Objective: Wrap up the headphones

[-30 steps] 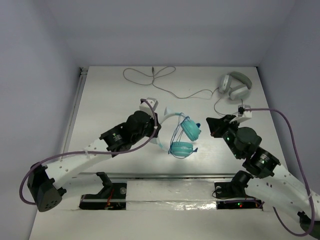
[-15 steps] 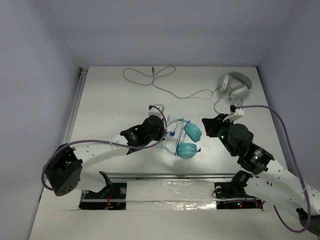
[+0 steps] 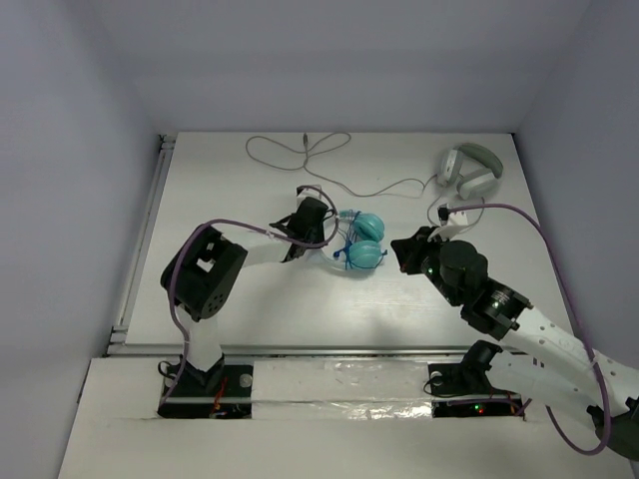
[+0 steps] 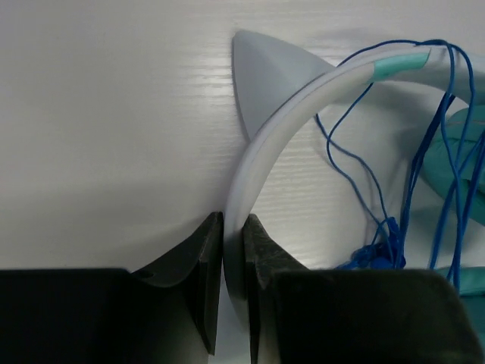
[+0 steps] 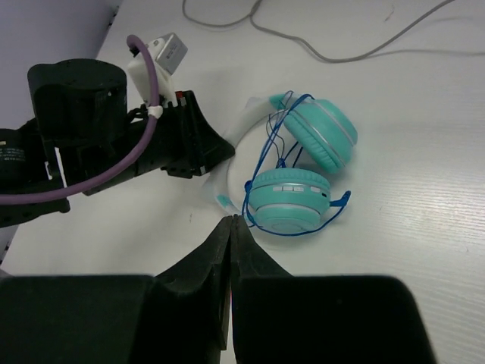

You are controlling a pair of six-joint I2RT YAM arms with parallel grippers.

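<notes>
The teal headphones [image 3: 361, 239] lie on the table near its middle, their thin blue cable [image 5: 273, 144] wound around the cups and headband. My left gripper [image 3: 318, 228] is shut on the pale headband [image 4: 261, 144], which passes between the jaws in the left wrist view. The two teal cups [image 5: 289, 199] rest side by side on the table. My right gripper [image 3: 402, 251] is shut and empty, just right of the cups and apart from them; its closed tips [image 5: 232, 221] point at the near cup.
Grey-white headphones [image 3: 467, 171] sit at the back right, their grey cable [image 3: 310, 155] looping across the back of the table. The left arm's purple cable [image 5: 144, 68] arches over its wrist. Table edge rail runs along the left.
My left arm has lowered the headphones onto the table near its middle, folding with its elbow raised. My right gripper has followed leftward and forward, staying shut.
</notes>
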